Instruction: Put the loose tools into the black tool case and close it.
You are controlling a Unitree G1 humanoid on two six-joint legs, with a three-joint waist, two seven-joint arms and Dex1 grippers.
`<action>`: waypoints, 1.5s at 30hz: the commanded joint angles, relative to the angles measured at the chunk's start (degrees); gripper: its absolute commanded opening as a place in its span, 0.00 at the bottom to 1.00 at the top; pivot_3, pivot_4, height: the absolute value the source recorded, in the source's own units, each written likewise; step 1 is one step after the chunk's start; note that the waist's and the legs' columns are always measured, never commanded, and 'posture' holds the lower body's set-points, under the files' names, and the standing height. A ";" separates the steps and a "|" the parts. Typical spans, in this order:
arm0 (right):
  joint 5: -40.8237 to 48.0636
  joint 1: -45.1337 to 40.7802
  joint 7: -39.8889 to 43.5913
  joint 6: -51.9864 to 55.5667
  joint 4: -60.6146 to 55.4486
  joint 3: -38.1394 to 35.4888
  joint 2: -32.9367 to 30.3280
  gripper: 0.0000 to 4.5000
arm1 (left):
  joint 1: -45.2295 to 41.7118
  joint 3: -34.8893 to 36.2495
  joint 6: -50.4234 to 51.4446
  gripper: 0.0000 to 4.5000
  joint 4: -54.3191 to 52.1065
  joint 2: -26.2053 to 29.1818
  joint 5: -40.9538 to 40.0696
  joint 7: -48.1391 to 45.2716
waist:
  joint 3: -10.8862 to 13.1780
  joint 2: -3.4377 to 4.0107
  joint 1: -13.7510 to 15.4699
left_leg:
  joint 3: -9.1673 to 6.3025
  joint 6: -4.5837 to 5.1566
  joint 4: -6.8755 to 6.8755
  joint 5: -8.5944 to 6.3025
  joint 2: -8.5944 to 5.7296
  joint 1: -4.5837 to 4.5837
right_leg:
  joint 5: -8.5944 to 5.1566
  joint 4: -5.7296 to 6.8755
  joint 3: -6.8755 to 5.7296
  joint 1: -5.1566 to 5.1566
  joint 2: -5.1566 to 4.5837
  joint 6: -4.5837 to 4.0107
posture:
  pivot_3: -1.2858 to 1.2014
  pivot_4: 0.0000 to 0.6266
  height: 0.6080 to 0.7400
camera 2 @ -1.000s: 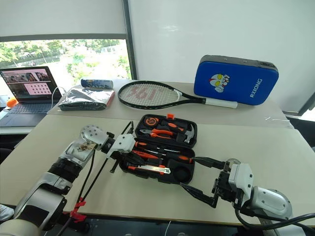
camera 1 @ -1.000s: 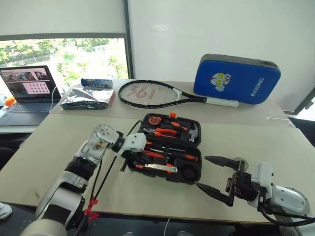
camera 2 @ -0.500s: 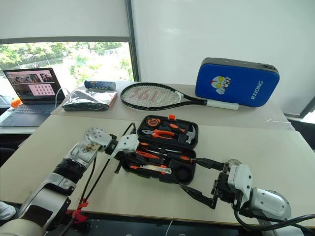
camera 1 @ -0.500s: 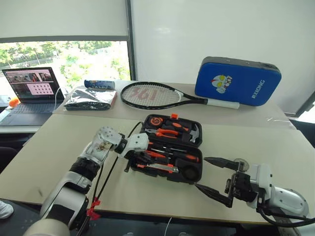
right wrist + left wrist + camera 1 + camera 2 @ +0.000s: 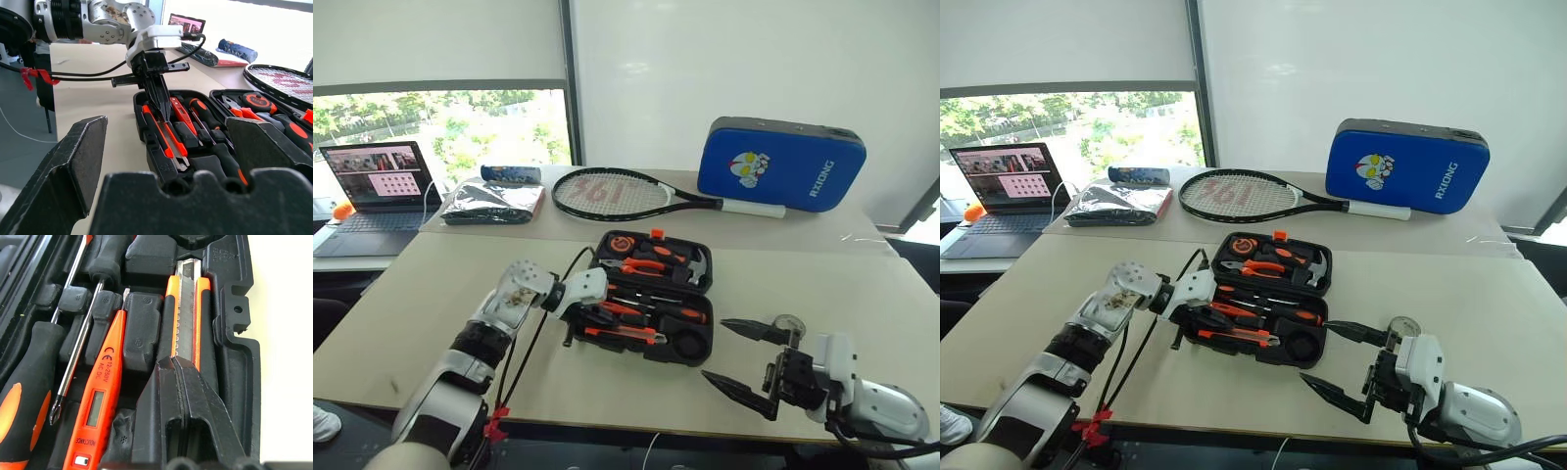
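Observation:
The black tool case (image 5: 688, 345) lies open in the middle of the near table. In its slots sit an orange-black utility knife (image 5: 188, 318), a slim orange tester screwdriver (image 5: 100, 396) and orange-and-black-handled screwdrivers (image 5: 24, 396). My left gripper (image 5: 603, 317) is shut, empty, and points down into the case with its tip (image 5: 176, 363) on the near end of the knife. At the case's front right, my right gripper (image 5: 715, 350) hangs open over the table. A small grey roll of tape lies on the table just behind that gripper's far finger.
On the far table lie a tennis racket (image 5: 617, 193), a blue padded case (image 5: 781, 164) leaning on the wall, a dark folded bag (image 5: 494, 199) and an open laptop (image 5: 374, 186). The case's lid half holds pliers, a hammer and an orange tape (image 5: 623, 242).
My left wrist has rolled a little while its shut tip stays at the knife in the case. The right gripper stays open in the same spot. The head camera has shifted slightly.

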 commanded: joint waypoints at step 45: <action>-21.79 -32.78 6.95 18.02 37.61 14.46 -24.23 0.15 | 27.82 21.33 1.32 1.00 -27.50 12.96 -23.71 -2.92 | 0.17 -0.08 -0.46 | 0.31 0.15 -0.24 -0.05 0.00 -0.59 | 0.20 -0.06 0.39 -0.90 -0.03 -0.38 | 0.52 0.24 1.00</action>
